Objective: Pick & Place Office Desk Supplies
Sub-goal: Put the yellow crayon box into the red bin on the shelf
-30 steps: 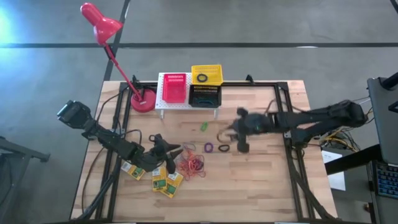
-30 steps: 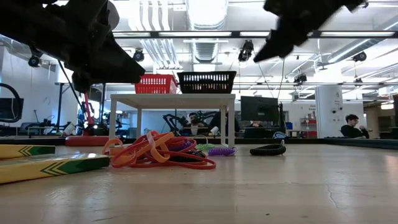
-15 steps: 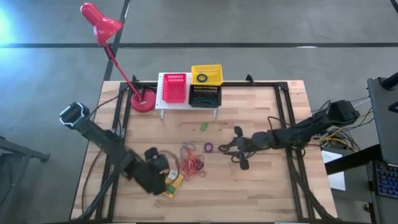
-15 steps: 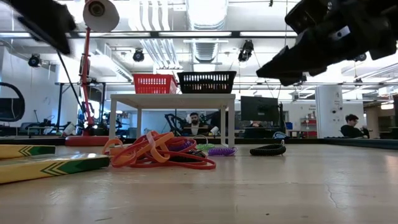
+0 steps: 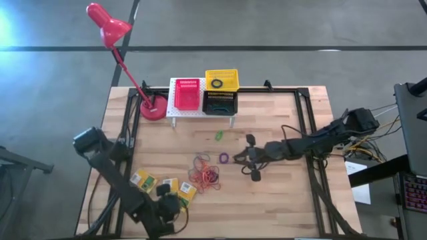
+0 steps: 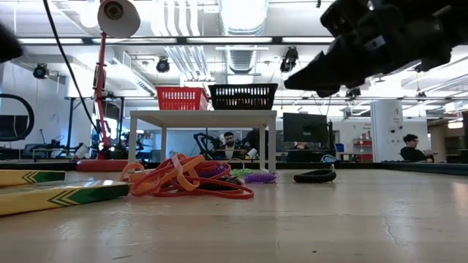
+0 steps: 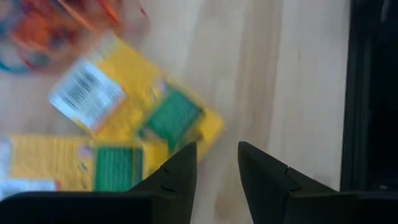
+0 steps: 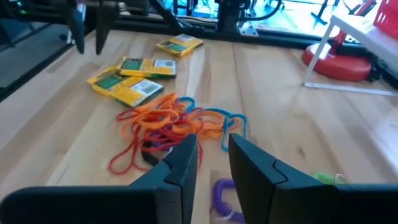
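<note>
- Reaching over the middle of the wooden table (image 5: 280, 193), the right gripper (image 5: 244, 160) is hanging above the small coiled purple ring (image 5: 225, 158), with the dark oval ring (image 5: 240, 159) just beside it; its fingers are parted by a narrow gap and gripping nothing.
- Getting this pick right is, I judge, a matter of settling on one ring, centring the gap over that ring's edge and lowering straight, so the neighbour is not nudged away.
- Lying close to the purple ring is the tangle of thin orange-red rubber bands (image 5: 205, 175); a fingertip drifting that way is likely to snag a loop.
- Waiting on the white perforated rack (image 5: 175, 112) are the red basket (image 5: 187, 95), the yellow basket (image 5: 221, 79) and the black basket (image 5: 219, 103), which look like the drop places.
- Sitting at the near-left table edge, the left gripper (image 7: 216, 163) is just beside the flat yellow-and-green boxes (image 5: 164, 186); its fingers stand a little apart and seem empty, though the blurred wrist view makes that uncertain.
</note>
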Available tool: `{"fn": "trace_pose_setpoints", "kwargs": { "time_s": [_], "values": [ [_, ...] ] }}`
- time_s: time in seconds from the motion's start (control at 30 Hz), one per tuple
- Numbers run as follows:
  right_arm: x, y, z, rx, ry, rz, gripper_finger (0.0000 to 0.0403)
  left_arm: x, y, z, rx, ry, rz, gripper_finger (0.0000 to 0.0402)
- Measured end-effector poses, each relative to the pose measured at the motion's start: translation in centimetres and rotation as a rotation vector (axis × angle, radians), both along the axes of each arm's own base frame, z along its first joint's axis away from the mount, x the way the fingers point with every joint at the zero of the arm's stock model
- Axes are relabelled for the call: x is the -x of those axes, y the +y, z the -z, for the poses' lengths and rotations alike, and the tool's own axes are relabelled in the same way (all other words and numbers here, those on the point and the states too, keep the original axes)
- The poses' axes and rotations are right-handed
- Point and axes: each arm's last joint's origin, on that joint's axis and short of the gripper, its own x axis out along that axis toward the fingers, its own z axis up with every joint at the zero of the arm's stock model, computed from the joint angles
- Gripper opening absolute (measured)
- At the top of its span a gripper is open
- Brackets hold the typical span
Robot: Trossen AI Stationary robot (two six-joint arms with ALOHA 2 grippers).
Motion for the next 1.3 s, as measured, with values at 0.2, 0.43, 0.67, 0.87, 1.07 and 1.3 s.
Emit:
{"fn": "trace_pose_setpoints", "kwargs": {
  "time_s": [0.2,0.43,0.67,0.87,1.07,1.3],
  "values": [
    [-1.2,-0.1,-0.3,0.024,-0.011,0.004,0.0079,-0.2,-0.9,-0.4,-0.137,0.226,0.059,0.0122],
    [-1.7,0.0,0.6,0.013,0.030,0.010,0.0072,-0.2,-1.9,-0.4,-0.279,0.349,0.063,0.0132],
    [-1.6,0.0,1.2,0.006,0.057,0.015,0.0075,0.0,-1.8,1.2,-0.273,0.356,-0.034,0.0207],
    [-1.7,-0.1,0.9,0.020,0.043,0.013,0.0067,-0.1,-1.7,1.8,-0.266,0.309,-0.092,0.0263],
    [-1.7,-0.2,0.9,0.024,0.043,0.013,0.0063,-0.2,-1.8,3.7,-0.337,0.327,-0.092,0.0258],
    [-1.7,-0.2,0.9,0.021,0.044,0.014,0.0061,-0.1,-1.6,4.3,-0.393,0.337,-0.134,0.0184]
  ]
}}
